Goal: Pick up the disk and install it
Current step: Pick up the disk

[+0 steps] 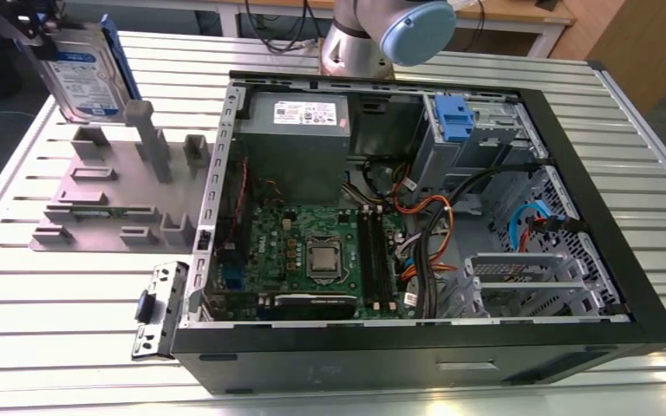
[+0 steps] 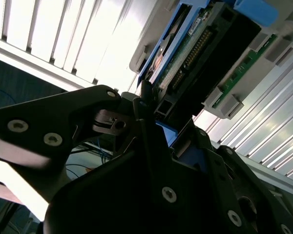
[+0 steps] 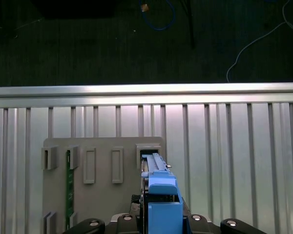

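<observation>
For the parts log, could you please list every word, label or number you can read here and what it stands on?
On the disk, a white-and-blue label: print too small to read.
On the power supply box, a white label: print too small to read.
I can read no other text.

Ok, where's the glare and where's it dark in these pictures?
Exterior view: the slatted table glares white toward the exterior view's left. Second wrist view: slats blow out behind the disk, leaving the gripper in dark silhouette. First wrist view: the floor is dim, the table's edge rail gleams.
</observation>
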`<state>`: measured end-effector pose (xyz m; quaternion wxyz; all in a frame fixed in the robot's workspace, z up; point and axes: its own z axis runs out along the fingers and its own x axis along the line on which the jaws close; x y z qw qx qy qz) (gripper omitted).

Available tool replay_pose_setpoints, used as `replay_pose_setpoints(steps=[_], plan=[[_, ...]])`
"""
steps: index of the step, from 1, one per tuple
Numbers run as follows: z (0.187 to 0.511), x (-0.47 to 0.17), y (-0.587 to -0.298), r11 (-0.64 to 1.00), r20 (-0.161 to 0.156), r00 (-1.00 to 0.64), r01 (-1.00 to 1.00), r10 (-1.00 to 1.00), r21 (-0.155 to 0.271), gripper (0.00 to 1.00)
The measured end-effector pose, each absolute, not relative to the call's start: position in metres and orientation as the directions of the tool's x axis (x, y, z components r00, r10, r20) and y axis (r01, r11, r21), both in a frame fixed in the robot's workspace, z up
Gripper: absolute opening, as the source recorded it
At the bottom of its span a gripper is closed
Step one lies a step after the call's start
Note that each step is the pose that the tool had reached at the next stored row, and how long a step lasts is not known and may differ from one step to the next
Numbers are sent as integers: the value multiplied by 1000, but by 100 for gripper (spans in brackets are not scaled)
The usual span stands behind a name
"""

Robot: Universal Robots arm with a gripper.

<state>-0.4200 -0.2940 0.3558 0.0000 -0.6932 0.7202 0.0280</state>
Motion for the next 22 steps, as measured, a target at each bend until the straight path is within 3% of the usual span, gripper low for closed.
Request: replay_pose_setpoints(steps=[22], plan=[[368, -420, -294, 37, -39, -39, -998, -998, 40, 36]])
